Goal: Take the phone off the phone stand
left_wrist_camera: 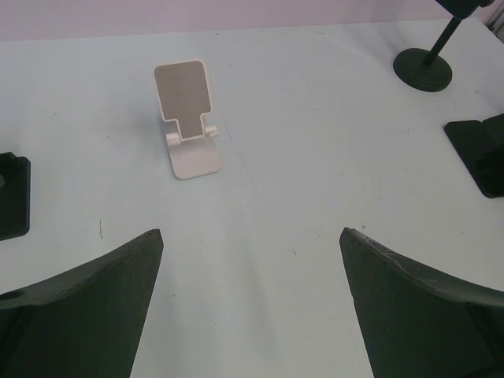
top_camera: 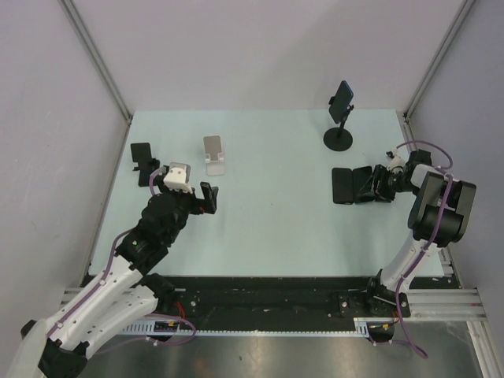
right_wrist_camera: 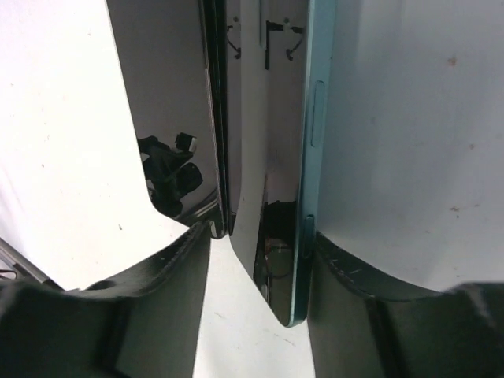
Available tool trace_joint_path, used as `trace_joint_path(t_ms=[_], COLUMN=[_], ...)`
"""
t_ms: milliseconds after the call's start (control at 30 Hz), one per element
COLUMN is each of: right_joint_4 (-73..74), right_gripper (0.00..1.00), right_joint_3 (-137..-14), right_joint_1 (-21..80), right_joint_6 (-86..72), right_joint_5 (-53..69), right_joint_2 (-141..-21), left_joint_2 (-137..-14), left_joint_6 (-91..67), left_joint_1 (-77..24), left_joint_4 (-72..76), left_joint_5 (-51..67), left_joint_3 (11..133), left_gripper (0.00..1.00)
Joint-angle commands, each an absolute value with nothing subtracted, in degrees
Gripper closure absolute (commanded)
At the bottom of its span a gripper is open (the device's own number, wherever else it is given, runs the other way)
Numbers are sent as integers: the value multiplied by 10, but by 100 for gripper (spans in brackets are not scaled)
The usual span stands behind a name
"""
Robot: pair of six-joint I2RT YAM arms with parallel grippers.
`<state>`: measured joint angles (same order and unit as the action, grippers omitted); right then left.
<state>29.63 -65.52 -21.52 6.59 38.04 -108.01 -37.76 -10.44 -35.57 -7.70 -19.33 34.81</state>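
Note:
A dark phone point(top_camera: 342, 98) sits clamped on a black pole stand point(top_camera: 339, 139) at the back right; the stand's base shows in the left wrist view point(left_wrist_camera: 424, 68). My right gripper point(top_camera: 370, 187) is low on the table in front of it. In the right wrist view its jaws point(right_wrist_camera: 261, 232) stand narrow around a teal-edged phone point(right_wrist_camera: 309, 142) tilted on its edge. The right finger point(right_wrist_camera: 370, 307) touches the teal side. The left finger point(right_wrist_camera: 157, 299) touches a glossy black slab point(right_wrist_camera: 169, 102) beside it. My left gripper point(top_camera: 206, 197) is open and empty point(left_wrist_camera: 252, 232) over bare table.
A white folding phone stand point(top_camera: 213, 153) stands at mid left, also in the left wrist view point(left_wrist_camera: 185, 118). A small black stand point(top_camera: 142, 155) sits near the left edge. The black slab point(top_camera: 342, 186) lies left of my right gripper. Walls enclose the table on three sides.

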Motion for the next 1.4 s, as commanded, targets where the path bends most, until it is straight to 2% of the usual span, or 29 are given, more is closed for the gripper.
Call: trace_joint_path(t_ms=[0,200,400,533,667,767,1367], right_joint_4=[299,299,281,270,270,271,291], right_gripper=[43,24,22,24,35,38,38], right_joint_3=[-685,-694,-698,-700,-709,-720,-751], right_joint_1=[-219,-219,-218,-214,-202,-191,-153], right_joint_6=[75,63,40,34,37,40,46], right_joint_5=[344,267,213,216,223,226,241], right_joint_2=[-1088,-1089,-1084,-1092,-1112,-1129,-1143], left_joint_2=[-377,-381,-387,-391,-394,-396,-403], left_joint_6=[-96,-97,-98,-99,-99,-100,-101], left_joint_1=[-360,-361,-360,-360,-360,-360,-360], left_joint_4=[-54,-55,-55,-54,-54,-53,-52], left_joint_5=[-200,-199,-197,-196,-195,-193,-194], left_joint_3=[346,345,345,345,346,345,345], left_gripper=[0,0,0,0,0,0,0])
